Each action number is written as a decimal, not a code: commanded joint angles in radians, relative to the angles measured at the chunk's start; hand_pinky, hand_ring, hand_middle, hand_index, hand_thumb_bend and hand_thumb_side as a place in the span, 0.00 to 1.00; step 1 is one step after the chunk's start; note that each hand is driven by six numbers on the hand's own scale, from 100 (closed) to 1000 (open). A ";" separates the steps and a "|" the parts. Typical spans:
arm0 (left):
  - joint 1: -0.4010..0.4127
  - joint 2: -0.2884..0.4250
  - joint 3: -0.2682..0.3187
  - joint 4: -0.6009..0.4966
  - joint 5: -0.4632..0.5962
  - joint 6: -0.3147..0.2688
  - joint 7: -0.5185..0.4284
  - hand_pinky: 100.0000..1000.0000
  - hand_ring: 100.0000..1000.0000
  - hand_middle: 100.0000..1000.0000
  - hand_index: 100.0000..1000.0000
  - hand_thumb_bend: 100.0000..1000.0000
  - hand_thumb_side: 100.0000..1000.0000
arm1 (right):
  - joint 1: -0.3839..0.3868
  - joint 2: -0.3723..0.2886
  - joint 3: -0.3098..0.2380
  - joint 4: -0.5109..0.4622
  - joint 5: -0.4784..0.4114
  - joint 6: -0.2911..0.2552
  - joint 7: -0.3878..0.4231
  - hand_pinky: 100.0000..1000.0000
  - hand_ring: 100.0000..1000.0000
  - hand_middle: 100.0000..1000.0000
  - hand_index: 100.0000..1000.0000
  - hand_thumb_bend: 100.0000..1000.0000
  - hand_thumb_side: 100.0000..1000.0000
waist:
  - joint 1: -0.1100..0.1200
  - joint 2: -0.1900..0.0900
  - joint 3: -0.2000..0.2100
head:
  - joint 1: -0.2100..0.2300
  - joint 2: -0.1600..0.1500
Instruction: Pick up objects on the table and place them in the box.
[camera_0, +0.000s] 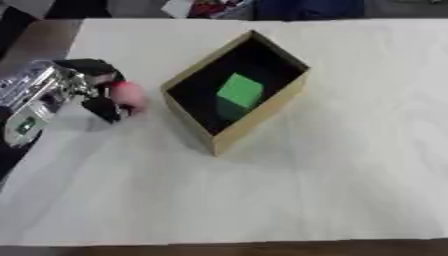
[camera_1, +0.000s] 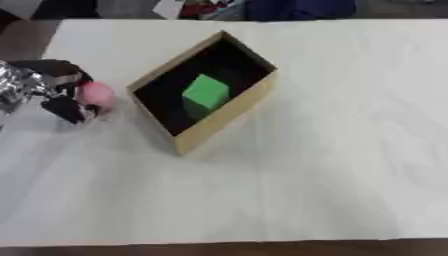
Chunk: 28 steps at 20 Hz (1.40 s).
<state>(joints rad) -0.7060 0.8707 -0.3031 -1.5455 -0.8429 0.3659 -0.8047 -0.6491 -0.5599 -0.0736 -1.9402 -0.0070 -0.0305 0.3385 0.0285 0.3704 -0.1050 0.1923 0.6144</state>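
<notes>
On the white table (camera_0: 350, 190), the open cardboard box (camera_0: 262, 122) sits diagonally near the middle, its long axis running toward the far right corner, a green cube (camera_0: 240, 91) inside. By the left edge, the left hand (camera_0: 83, 85) curls around a pink ball (camera_0: 128, 93), seemingly light, round, best cradled at its sides.

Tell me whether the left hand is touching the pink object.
Touching. In the left eye view the left hand has its dark fingers curled around the pink object, above and below it, with no gap showing between them.
</notes>
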 joint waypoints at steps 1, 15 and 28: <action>-0.017 0.037 0.019 -0.030 -0.010 0.025 -0.014 0.65 0.61 0.54 0.71 0.00 0.32 | -0.007 -0.015 -0.012 -0.009 0.003 0.000 -0.001 0.97 0.98 0.59 0.86 0.00 0.76 | 0.000 -0.029 0.000 | -0.004 0.000; -0.109 -0.002 0.061 -0.146 -0.008 0.061 -0.027 0.64 0.57 0.52 0.70 0.00 0.42 | -0.002 -0.008 -0.013 -0.010 -0.003 0.008 -0.014 0.97 0.98 0.58 0.86 0.00 0.74 | -0.004 -0.046 0.012 | -0.050 0.010; -0.254 -0.190 0.021 -0.231 0.054 0.068 0.015 0.64 0.56 0.53 0.71 0.00 0.51 | -0.004 0.000 -0.010 -0.011 -0.005 0.011 -0.015 0.97 0.98 0.58 0.85 0.00 0.74 | -0.009 -0.052 0.013 | -0.031 0.017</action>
<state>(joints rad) -0.9382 0.6807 -0.2829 -1.7636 -0.7947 0.4200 -0.7836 -0.6419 -0.5491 -0.0738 -1.9401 -0.0075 -0.0224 0.3273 0.0222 0.3445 -0.0919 0.1531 0.6249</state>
